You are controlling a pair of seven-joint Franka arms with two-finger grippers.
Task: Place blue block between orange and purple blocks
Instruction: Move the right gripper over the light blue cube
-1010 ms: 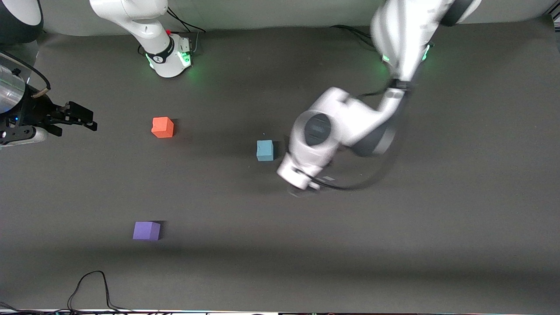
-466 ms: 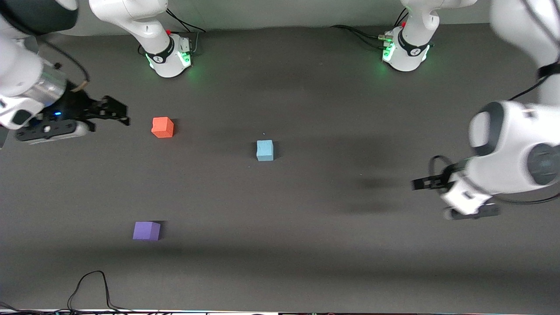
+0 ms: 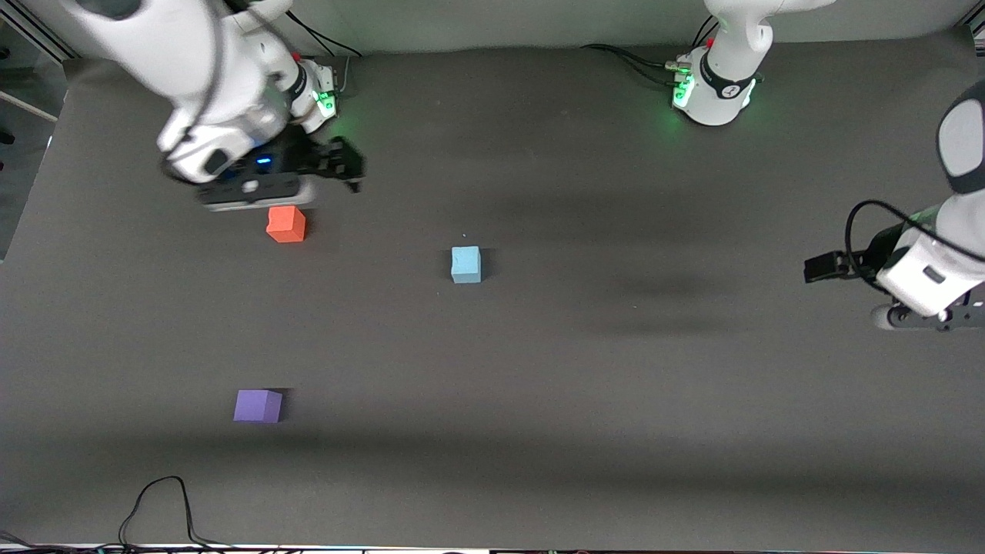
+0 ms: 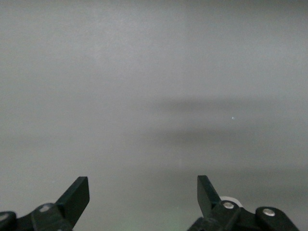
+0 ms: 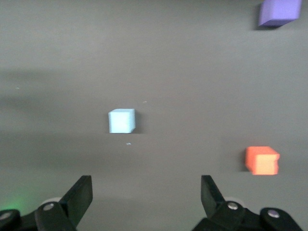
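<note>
Purple block (image 3: pixel 258 405) lies nearest the front camera on the counter (image 3: pixel 585 431), toward the right arm's end, unmoved across the last second. Farther from the camera, near the middle, the blue block (image 3: pixel 465 265) also sits where it was, untouched. Farther still, the orange block (image 3: pixel 285 224) holds its place.

What has changed is the arms. The left tool (image 3: pixel 827 266) has swung away from beside the blue block to the left arm's end of the counter, empty, its fingers (image 4: pixel 76 198) spread wide. The right tool (image 3: pixel 346 165) has come in from the counter's edge and now hangs above and just beside the orange block, its fingers (image 5: pixel 82 195) spread and empty. My read: the right arm is taking over the pick, and no grasp has begun.

The blue block looks like a small, matte, sky-blue cube resting flat, with all sides free.
</note>
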